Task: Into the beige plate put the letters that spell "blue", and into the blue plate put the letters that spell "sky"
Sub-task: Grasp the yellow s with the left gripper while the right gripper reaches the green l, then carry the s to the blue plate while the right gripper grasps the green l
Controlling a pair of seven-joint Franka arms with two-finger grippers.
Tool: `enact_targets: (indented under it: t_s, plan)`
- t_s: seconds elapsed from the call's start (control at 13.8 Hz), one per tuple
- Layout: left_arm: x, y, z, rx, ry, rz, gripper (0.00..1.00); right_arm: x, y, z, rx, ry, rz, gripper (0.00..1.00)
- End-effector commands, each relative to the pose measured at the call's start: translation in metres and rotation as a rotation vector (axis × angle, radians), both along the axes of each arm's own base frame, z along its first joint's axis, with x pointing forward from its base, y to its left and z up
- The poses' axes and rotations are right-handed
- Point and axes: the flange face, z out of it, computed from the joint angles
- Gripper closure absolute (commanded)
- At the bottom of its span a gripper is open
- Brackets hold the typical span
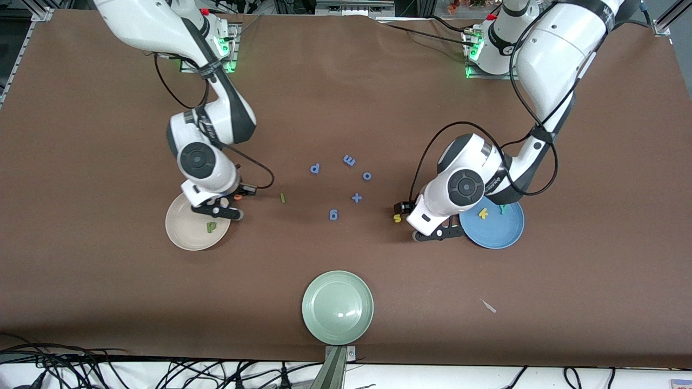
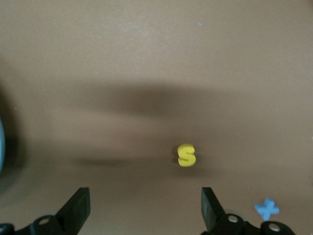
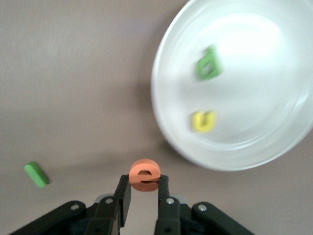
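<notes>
My right gripper point(image 3: 144, 188) is shut on the orange e point(image 3: 145, 175), just off the rim of the beige plate point(image 1: 184, 232), on the side toward the left arm's end. In that plate lie the dark green p point(image 1: 211, 227) and the yellow u point(image 3: 203, 121). The olive l point(image 1: 282, 198) rests on the table beside the plate. My left gripper point(image 2: 145, 196) is open and empty, low over the table next to the yellow s point(image 2: 186, 155). The blue plate point(image 1: 494, 235) beside it holds the yellow k point(image 1: 483, 214) and the teal y point(image 1: 503, 209).
Several all-blue letters point(image 1: 349, 160) and a blue plus sign point(image 1: 356, 198) lie mid-table between the two plates. A pale green plate point(image 1: 338, 307) sits nearest the front camera. A small white scrap point(image 1: 488, 306) lies toward the left arm's end.
</notes>
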Motion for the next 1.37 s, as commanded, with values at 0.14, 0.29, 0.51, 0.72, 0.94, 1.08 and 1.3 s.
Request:
enact_targets:
  t_s: [0.14,0.29,0.51,0.72,0.94,1.08,1.3]
  plan:
    - [0.005,-0.024,-0.017,-0.033,-0.018,0.164,0.00,0.034,-0.089,-0.005,0.010,-0.015,0.120,0.70]
    - [0.003,-0.032,-0.022,-0.038,-0.034,0.165,0.00,0.033,-0.084,-0.007,0.031,-0.013,0.094,0.40]
    - [0.002,-0.044,-0.028,-0.064,-0.070,0.155,0.10,0.028,-0.061,-0.006,0.052,-0.016,0.049,0.36]
    - [-0.003,-0.049,-0.035,-0.051,-0.072,0.142,0.19,0.020,-0.011,-0.002,0.058,-0.037,-0.045,0.36]
    - [-0.006,-0.048,-0.046,-0.026,-0.091,0.114,0.28,0.001,0.060,-0.018,0.049,-0.047,-0.122,0.36]
    - [-0.005,-0.046,-0.048,-0.022,-0.091,0.115,0.28,-0.012,0.099,-0.032,0.060,-0.081,-0.137,0.36]
    - [-0.008,-0.047,-0.056,-0.009,-0.089,0.096,0.38,-0.029,0.130,-0.047,0.065,-0.097,-0.152,0.36]
